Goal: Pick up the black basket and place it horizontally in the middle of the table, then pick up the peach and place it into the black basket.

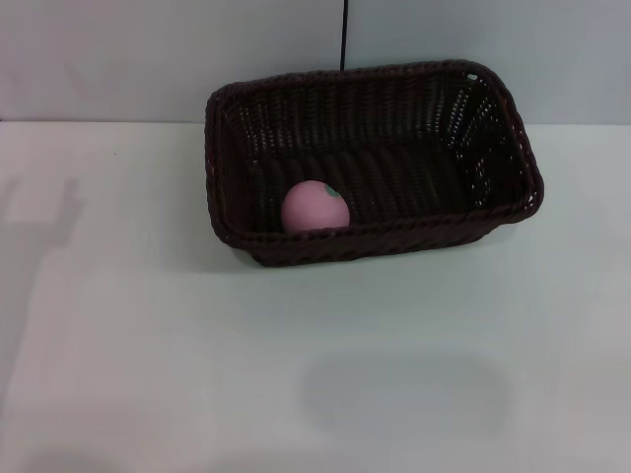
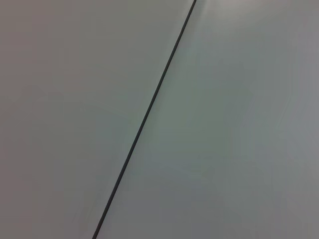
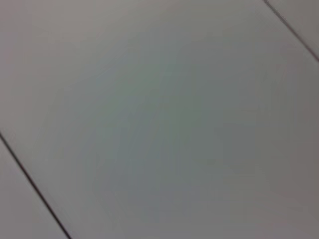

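basket: the basket (image 1: 373, 158) stands on the table (image 1: 148, 325), long side across the head view, a little skewed, toward the far middle of the top.
peach: the peach (image 1: 315, 206) lies inside the basket, on its floor against the near wall, left of the basket's centre.
done: by the look of it, both steps (basket set down crosswise, peach dropped in).
left: nothing that I can judge, unless the slight skew of the basket counts.
arms: neither gripper itself shows in any view; going by the forked shadow at the table's left, the left one's fingers are apart; whether the right one's fingers are apart or together I cannot tell.
wrist views: both show only a plain pale surface crossed by thin dark lines (seams, perhaps), no basket, no peach.
hidden: the peach's underside sits behind the near rim; a faint shadow falls at the table's left.
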`<state>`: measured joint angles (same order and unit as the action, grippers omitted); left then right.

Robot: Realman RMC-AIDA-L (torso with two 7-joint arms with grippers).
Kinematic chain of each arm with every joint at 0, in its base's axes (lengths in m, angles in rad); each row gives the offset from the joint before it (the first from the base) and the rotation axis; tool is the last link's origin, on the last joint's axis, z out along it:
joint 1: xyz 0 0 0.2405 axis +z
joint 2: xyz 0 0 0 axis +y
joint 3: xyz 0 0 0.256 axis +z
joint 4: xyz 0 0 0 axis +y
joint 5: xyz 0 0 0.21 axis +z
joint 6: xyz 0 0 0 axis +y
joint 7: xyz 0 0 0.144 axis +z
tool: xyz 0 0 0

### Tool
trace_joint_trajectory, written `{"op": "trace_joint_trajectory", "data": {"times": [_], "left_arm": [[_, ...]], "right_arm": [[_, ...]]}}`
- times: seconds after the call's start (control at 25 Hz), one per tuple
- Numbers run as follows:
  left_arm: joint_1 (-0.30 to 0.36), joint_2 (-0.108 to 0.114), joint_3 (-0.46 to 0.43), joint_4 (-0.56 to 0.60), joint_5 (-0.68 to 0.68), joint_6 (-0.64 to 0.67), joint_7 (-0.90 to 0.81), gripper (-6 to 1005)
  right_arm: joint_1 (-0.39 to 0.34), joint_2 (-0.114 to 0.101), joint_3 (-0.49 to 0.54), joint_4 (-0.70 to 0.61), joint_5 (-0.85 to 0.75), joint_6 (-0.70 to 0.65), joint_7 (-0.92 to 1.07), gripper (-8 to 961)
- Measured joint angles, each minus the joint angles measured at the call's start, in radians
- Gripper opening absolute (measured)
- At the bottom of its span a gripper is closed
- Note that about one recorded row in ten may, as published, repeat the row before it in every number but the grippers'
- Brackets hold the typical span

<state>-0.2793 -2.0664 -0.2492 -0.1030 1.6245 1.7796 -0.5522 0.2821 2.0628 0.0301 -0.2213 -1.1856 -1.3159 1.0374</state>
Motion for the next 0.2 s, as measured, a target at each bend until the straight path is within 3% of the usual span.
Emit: {"op": "trace_joint_trajectory", "data": {"times": [0.2], "left_arm": [[-0.001, 0.0, -0.005, 0.0, 0.0, -0.003, 0.0, 859]], "right_arm": [[0.0, 0.003, 0.017, 0.001, 0.0, 0.001, -0.001, 420]]}}
